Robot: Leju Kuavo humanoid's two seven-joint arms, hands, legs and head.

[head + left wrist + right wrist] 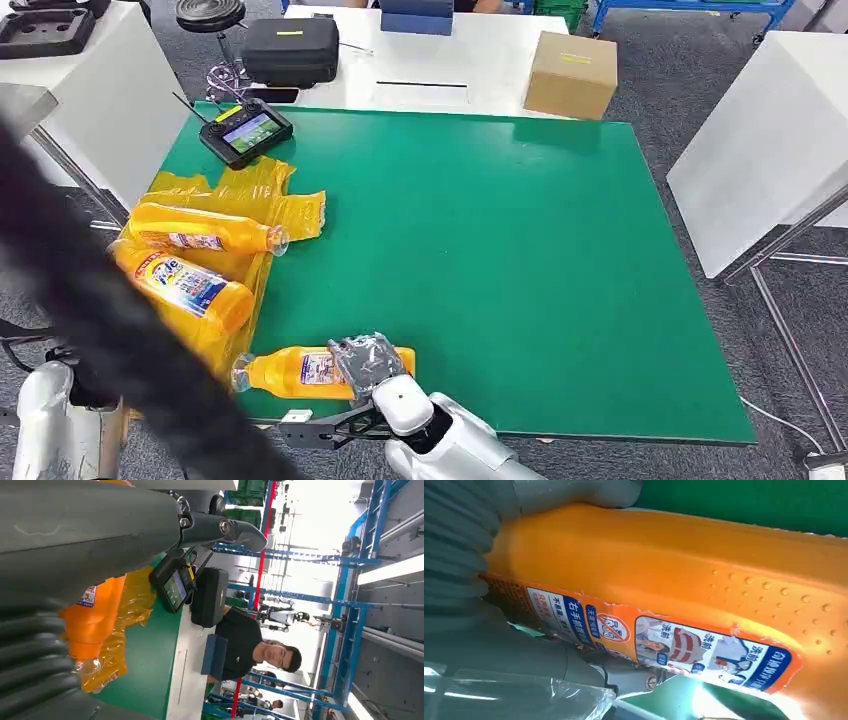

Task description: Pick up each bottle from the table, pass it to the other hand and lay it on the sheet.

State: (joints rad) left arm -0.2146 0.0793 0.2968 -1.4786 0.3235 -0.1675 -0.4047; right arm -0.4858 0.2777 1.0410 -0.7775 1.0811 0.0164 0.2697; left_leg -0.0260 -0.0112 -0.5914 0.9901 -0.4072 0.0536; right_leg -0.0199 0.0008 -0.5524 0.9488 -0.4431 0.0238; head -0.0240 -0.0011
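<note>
Right hand [367, 362] wraps a lying bottle [300, 371] at the bench [520, 270] near edge, just beside the yellow sheet [235, 195], where two bottles [200, 230] lie. Left hand [60, 540]: its fingers are apart.

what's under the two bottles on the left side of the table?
Both bottles lie on the crumpled yellow sheet, which rests on the green table. The sheet's part beneath them is covered, and the robot's dark arm hides its near-left edge.
</note>
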